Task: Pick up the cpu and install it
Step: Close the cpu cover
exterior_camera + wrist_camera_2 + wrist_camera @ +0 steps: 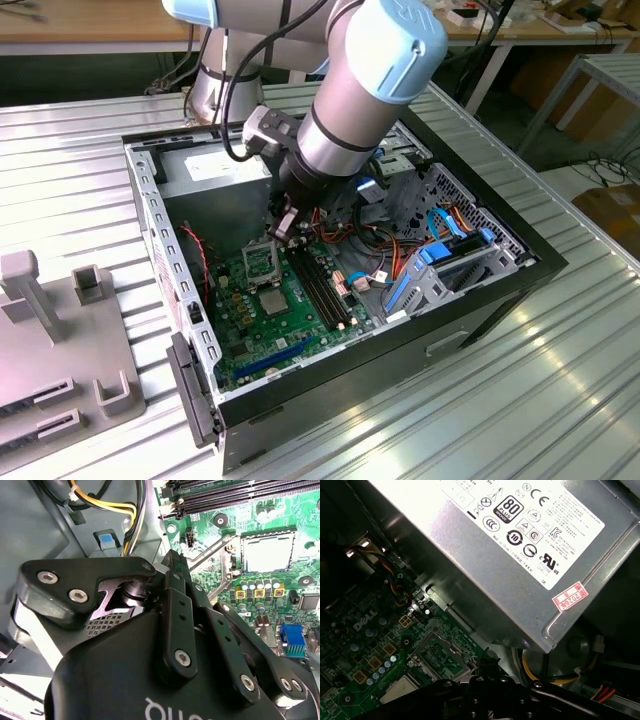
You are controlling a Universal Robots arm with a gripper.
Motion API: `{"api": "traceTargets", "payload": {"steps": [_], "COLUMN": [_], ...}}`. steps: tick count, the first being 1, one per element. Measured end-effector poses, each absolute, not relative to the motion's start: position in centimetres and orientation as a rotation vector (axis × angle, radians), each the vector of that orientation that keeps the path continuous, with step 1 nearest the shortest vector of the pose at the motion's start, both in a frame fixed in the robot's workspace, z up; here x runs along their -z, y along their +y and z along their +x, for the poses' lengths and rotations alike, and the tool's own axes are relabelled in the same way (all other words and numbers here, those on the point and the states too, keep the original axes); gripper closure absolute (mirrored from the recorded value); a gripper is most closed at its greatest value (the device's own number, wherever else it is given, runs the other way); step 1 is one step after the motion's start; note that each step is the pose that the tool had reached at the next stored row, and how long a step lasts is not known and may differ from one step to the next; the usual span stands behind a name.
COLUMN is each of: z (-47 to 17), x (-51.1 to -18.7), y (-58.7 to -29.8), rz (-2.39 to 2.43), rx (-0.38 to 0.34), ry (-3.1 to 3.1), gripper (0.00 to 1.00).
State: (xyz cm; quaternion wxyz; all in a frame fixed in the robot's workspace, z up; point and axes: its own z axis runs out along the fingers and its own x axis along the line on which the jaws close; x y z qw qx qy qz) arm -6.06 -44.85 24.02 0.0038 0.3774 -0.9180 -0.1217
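The cpu (272,300) lies flat on the green motherboard (250,335) inside the open computer case (420,325), its silver-grey top up, just on the near side of the socket frame (262,260) and apart from the gripper (288,230).

In the exterior view the ribbed metal desk (560,400) comes nearest, with grey plastic fixtures (60,330) at the exterior view's left. Then come the case wall, the motherboard, the cpu and the dark memory slots (320,285) beside it. Beyond the cpu the gripper hangs low over the board close to the socket frame, its tip small and partly lost against the cables. It is closed, and nothing can be made out in it. Farther back the arm's grey and blue body (370,80) covers much of the rear of the case, and the power supply (215,165) peeks out behind it.

The second wrist view shows the cpu (268,552) plainly, square and pale, beside the slots (240,492), but the black gripper (172,562) blocks part of the socket frame, leaving bare metal bars at its edge.

The first wrist view shows the socket frame (437,655) with a dark interior, under the labelled power supply (520,555). There the cpu (402,690) is a pale corner, cut off by the gripper (490,680).
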Motion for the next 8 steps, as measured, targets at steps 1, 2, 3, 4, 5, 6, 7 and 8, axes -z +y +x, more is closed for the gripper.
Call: {"api": "traceTargets", "payload": {"steps": [1,2,3,4,5,6,7,8], "z": [-6.06,-6.06,-6.06,-6.06,-6.06,-6.06,-6.06,-6.06], "x": [-24.04,-24.05,-24.09,-24.15,-24.2,-24.23,-24.25,-24.28], "y": [-44.86,-44.87,-44.88,-44.88,-44.88,-44.88,-44.89,-44.91], "rz": [1.184,1.186,1.188,1.19,1.192,1.194,1.195,1.197], "rx": [0.382,0.382,0.382,0.382,0.382,0.382,0.382,0.382], "ry": [-2.876,-2.876,-2.875,-2.873,-2.873,-2.872,-2.871,-2.87], "gripper": [0.89,0.89,0.89,0.89,0.89,0.89,0.89,0.89]}}
